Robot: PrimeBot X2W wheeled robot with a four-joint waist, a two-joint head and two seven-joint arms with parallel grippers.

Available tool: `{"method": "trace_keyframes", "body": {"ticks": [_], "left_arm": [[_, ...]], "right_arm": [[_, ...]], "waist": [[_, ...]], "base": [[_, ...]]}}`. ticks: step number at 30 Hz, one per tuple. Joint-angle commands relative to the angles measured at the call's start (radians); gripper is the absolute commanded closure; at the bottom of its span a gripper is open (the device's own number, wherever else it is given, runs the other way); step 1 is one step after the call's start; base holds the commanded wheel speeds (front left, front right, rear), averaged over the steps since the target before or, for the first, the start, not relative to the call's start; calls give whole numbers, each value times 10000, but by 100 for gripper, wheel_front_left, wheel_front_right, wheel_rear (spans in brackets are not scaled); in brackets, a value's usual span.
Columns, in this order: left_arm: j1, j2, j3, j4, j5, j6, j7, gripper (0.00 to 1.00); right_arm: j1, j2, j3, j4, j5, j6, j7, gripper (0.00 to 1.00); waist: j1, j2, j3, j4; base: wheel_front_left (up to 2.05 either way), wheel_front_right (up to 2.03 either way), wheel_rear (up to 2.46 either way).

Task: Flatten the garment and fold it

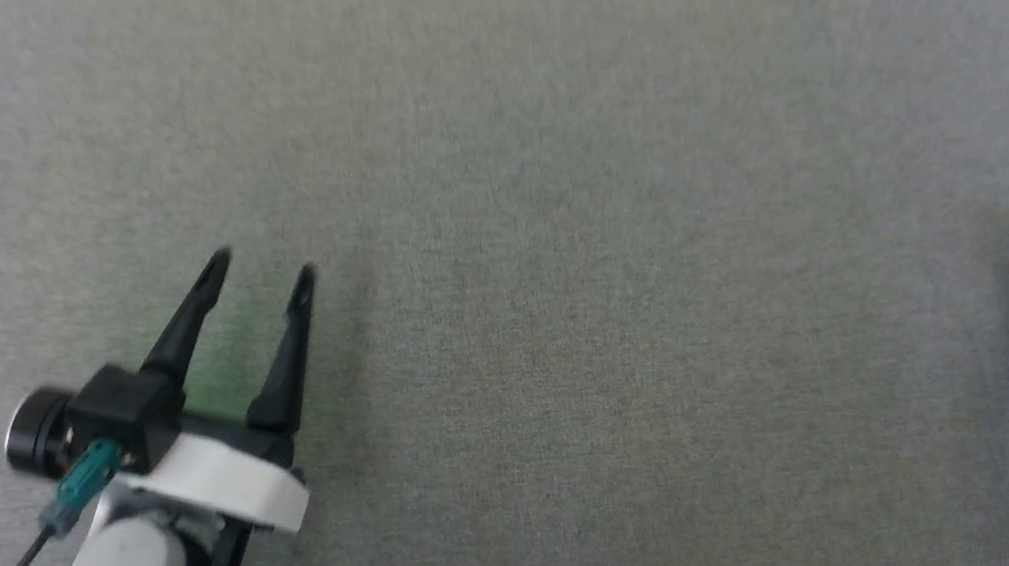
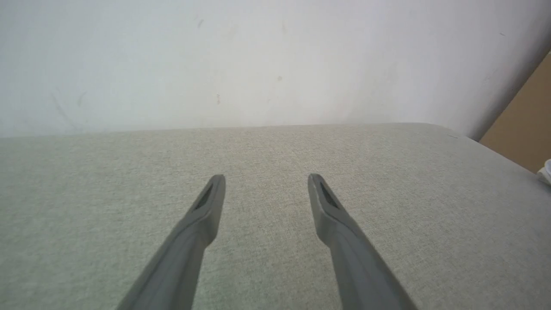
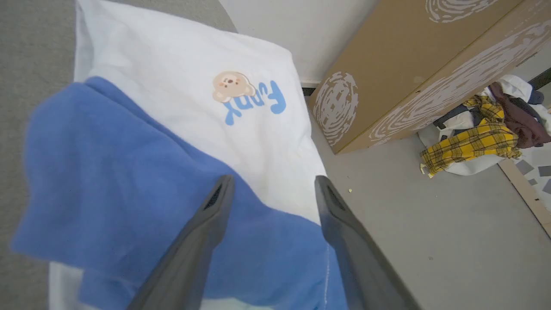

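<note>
Directly under our right end effector lies the garment, folded into a compact white bundle. A loose blue part is draped over the side nearest the fingers. The two dark fingers stand well apart with nothing pinched between them, and blue cloth shows through the gap, so this end effector is open. Ahead of the fingertips, the white cloth carries a small print of a bear face with blue letters.

The bundle rests at the edge of the grey cloth-covered tabletop. To the right of the right end effector the tabletop drops away to a grey floor. A cardboard box with white swirl marks stands there, and further right is a heap of clothes that includes a yellow plaid piece.

Our left end effector hovers over bare tabletop, well apart from the garment, which lies far off to its right. Its fingers are also spread wide and hold nothing. Ahead of it, beyond the far edge of the tabletop, rises a pale wall.
</note>
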State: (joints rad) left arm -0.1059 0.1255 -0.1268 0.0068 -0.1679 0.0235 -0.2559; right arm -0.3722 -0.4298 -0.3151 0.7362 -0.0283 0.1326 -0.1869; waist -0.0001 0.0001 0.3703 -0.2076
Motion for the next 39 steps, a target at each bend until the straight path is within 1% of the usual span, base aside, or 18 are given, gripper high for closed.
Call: {"method": "trace_keyframes", "body": {"ticks": [1,4,8,11,14,17,22,27,32,39], "left_arm": [[345,-76,177,69,-77,124,-54,0],[762,-212,390,161,-187,178,-56,0],[1062,-276,668,196,-146,209,-57,0],[1193,-224,968,205,-87,205,-57,0],[1325,-142,1255,213,-23,183,-57,0],[1410,-70,1495,211,48,142,-58,0],[1556,93,1864,260,139,39,-58,0],[2035,247,2048,317,286,-18,-58,0],[2667,287,1886,409,417,-130,-58,0],[3022,269,1520,618,545,-228,-56,0]], "right_arm": [[384,304,136,-469,185,-19,-101,0],[1174,807,363,-1556,579,-19,-109,0],[2113,1764,732,-3340,971,-19,201,0],[2527,2462,1320,-4464,1199,-19,484,0],[2644,3017,1917,-5214,1386,-19,687,0],[2614,3361,2353,-5687,1504,-19,687,0],[2737,3638,2789,-6269,1640,-19,613,0],[3385,3743,2883,-7021,1548,-19,781,0],[4127,3776,3000,-7564,1438,-19,1090,0],[4835,3791,2955,-7719,1257,-19,1318,0]], "waist": [[1,-1,-1437,476],[1,-1,-1832,750],[1,-1,-2167,1224],[1,-1,-2335,1527],[1,-1,-2464,1790],[1,-1,-2563,2083],[1,-1,-2750,2457],[1,-1,-3024,2513],[1,-1,-3423,2431],[1,-1,-3864,2362]], "base": [[0,0,0],[0,0,0],[0,0,0],[0,0,0],[0,0,0],[0,0,0],[0,0,0],[0,0,0],[0,0,0],[0,0,0]]}}
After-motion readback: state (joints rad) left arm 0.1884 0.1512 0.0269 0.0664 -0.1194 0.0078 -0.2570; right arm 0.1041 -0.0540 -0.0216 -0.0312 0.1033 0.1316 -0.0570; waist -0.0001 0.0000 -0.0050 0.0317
